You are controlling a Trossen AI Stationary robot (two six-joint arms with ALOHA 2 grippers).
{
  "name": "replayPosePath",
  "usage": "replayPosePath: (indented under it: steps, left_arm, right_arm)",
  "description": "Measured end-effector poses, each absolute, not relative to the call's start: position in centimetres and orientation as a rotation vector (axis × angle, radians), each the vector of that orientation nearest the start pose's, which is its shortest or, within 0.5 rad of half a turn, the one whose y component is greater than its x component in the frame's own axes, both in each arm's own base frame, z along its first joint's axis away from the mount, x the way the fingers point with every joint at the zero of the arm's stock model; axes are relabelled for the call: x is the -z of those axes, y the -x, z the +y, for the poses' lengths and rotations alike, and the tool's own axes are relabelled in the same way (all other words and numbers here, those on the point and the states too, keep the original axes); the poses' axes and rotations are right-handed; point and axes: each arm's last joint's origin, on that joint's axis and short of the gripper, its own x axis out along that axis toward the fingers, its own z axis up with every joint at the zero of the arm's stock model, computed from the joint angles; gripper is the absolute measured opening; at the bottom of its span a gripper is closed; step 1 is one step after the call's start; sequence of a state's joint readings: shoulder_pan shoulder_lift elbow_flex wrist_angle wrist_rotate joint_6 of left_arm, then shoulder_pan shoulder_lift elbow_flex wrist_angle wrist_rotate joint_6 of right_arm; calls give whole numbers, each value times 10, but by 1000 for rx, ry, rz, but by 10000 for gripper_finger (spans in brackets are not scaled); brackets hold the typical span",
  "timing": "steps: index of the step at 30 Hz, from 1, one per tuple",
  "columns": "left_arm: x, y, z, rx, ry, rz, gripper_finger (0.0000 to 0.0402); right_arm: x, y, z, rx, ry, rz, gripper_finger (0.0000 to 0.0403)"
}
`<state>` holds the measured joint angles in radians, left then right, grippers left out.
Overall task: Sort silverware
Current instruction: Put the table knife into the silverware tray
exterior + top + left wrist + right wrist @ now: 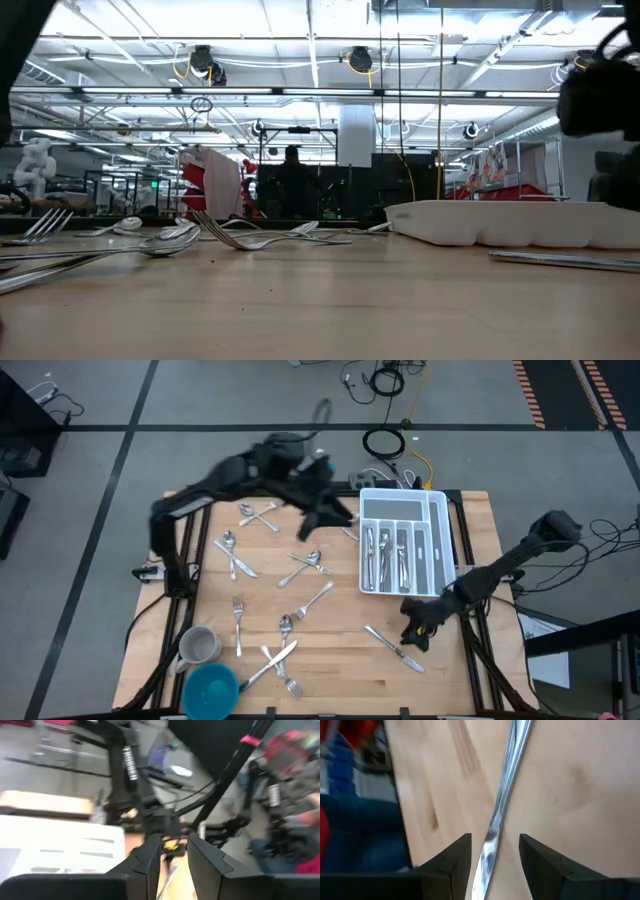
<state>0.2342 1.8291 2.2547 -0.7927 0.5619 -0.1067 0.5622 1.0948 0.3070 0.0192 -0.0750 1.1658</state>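
Right gripper hangs low over the table just off the near right corner of the white organiser tray, its two fingers parted with the knife lying on the wood in the gap between them. From the right wrist view the fingers stand clear of the blade on both sides, so nothing is clamped yet. In the high view this knife lies aslant, just in front of the tray's near edge.

Left gripper hovers by the far left corner of the tray, its fingers apart and nothing visible between them; the arm looks blurred there, so I judge it to be travelling rather than working.

Several pieces already lie in the tray's slots. The rest of the silverware is scattered to the left of the tray: forks, spoons and knives, some crossed over one another, with a grey mug and a blue bowl at the far corner from the tray.

My reading: the step in hand is the pick of this one knife. Next comes a short descent, a squeeze across the narrow blade, then a lift toward the tray. A flat, slim blade on wood gives little to grip, so it may slip or pivot as the fingers close.
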Motion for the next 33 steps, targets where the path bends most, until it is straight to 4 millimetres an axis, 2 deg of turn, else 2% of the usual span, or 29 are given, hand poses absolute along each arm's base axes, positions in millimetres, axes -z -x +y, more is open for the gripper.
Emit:
replayPosePath:
  steps: [4, 8, 11, 14, 18, 22, 25, 27, 31, 33]
  left_arm:
    - [-495, -328, 49, 227, 210, 451, 99]
    - [-497, -307, 29, 179, 191, 544, 99]
    - [-499, -300, 17, 146, 160, 569, 99]
    - [-491, -303, 5, 131, 127, 605, 99]
    - [-461, -316, -12, 181, 90, 718, 99]
    - [-410, -340, -32, 305, 25, 784, 99]
    - [-375, -359, -42, 567, 47, 684, 99]
    - [-360, -366, -39, 681, -17, 580, 99]
    - [-338, -376, -32, 714, -267, 447, 99]
    - [-327, -385, -39, 753, -305, 384, 99]
  right_arm:
    - [-128, -162, 127, -47, -877, 1134, 155]
    - [-124, -174, 154, 26, -897, 1210, 155]
    - [-122, -182, 164, 180, -903, 1269, 155]
    - [-127, -187, 168, 319, -858, 1316, 155]
    - [-136, -188, 169, 423, -823, 1324, 155]
    - [-137, -187, 171, 455, -835, 1303, 155]
    - [-137, -185, 172, 463, -824, 1299, 155]
    - [-136, -183, 172, 477, -800, 1294, 155]
    - [-136, -181, 172, 475, -777, 1297, 155]
    - [-136, -182, 172, 477, -786, 1293, 155]
